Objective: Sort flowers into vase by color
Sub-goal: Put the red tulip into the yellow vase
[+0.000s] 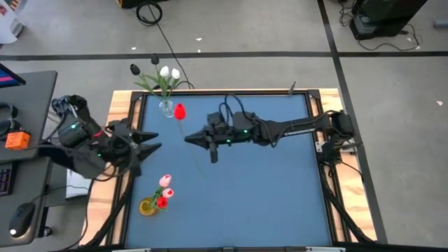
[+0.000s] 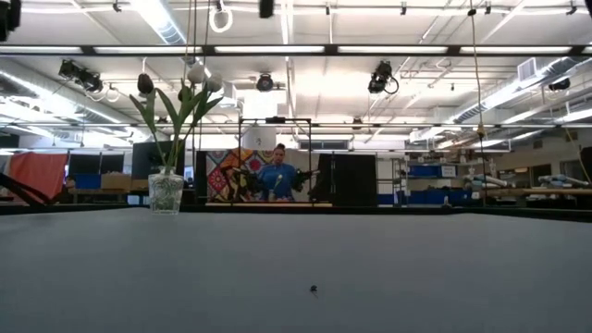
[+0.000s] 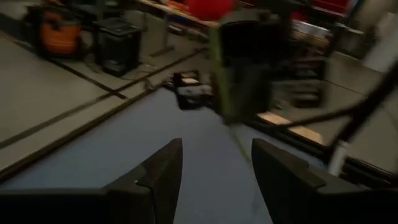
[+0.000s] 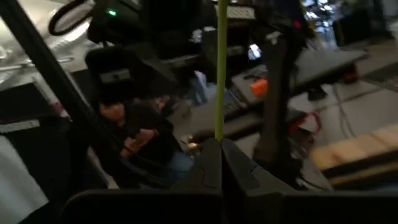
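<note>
The right gripper (image 1: 189,139) reaches across the blue table (image 1: 266,196) toward nine o'clock, its jaws closed on the thin green stem (image 4: 220,68) of a red tulip (image 1: 180,111), whose head lies near eleven o'clock, just beside the glass vase (image 1: 166,107) holding white tulips (image 1: 169,72) and two dark blooms (image 1: 134,69). That vase stands at the table's far edge, at about eleven o'clock. A yellow vase (image 1: 148,207) at about eight o'clock holds pink and red tulips (image 1: 165,189). The left gripper (image 1: 155,146) is moving at nine o'clock by the table's left edge, jaws apart and, as far as the blurred wrist view shows, empty.
</note>
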Controlling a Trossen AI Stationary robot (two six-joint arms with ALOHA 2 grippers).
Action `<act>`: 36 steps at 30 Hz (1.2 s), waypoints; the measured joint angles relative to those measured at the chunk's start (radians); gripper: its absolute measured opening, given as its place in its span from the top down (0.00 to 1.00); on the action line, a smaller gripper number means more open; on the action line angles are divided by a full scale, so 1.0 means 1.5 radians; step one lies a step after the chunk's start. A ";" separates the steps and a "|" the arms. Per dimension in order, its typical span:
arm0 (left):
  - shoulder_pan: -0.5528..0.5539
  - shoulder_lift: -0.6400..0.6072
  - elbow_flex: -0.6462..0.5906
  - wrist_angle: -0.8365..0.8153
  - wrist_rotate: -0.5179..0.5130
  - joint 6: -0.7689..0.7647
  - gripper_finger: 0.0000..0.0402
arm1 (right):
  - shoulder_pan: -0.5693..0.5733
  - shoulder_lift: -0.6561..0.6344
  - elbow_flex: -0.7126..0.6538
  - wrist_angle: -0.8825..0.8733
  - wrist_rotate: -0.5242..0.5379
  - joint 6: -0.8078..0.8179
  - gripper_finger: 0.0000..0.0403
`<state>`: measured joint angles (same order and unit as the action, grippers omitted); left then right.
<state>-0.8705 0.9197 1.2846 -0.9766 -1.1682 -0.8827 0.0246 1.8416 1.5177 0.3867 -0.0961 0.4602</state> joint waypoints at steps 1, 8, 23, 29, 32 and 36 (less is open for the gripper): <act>0.016 0.002 -0.001 0.010 0.000 0.007 0.51 | 0.000 0.007 0.015 -0.001 -0.012 0.000 1.00; 0.116 0.028 0.000 0.053 0.048 0.027 0.51 | 0.000 0.060 0.085 -0.040 -0.071 -0.007 1.00; 0.167 0.081 0.000 0.073 0.097 0.020 0.68 | -0.011 0.059 0.085 -0.066 -0.092 -0.030 0.99; 0.167 0.066 0.000 0.007 0.074 -0.072 0.66 | -0.024 0.059 0.085 -0.066 -0.086 -0.041 0.99; 0.162 0.058 0.000 -0.007 0.092 -0.095 0.58 | -0.031 0.059 0.085 -0.066 -0.086 -0.040 0.99; 0.166 0.058 0.000 -0.001 0.088 -0.095 0.47 | -0.032 0.059 0.085 -0.065 -0.096 -0.046 0.99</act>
<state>-0.6222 1.0063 1.2846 -0.9786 -1.0363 -1.0255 -0.0238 1.9297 1.6447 0.2885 -0.2406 0.3907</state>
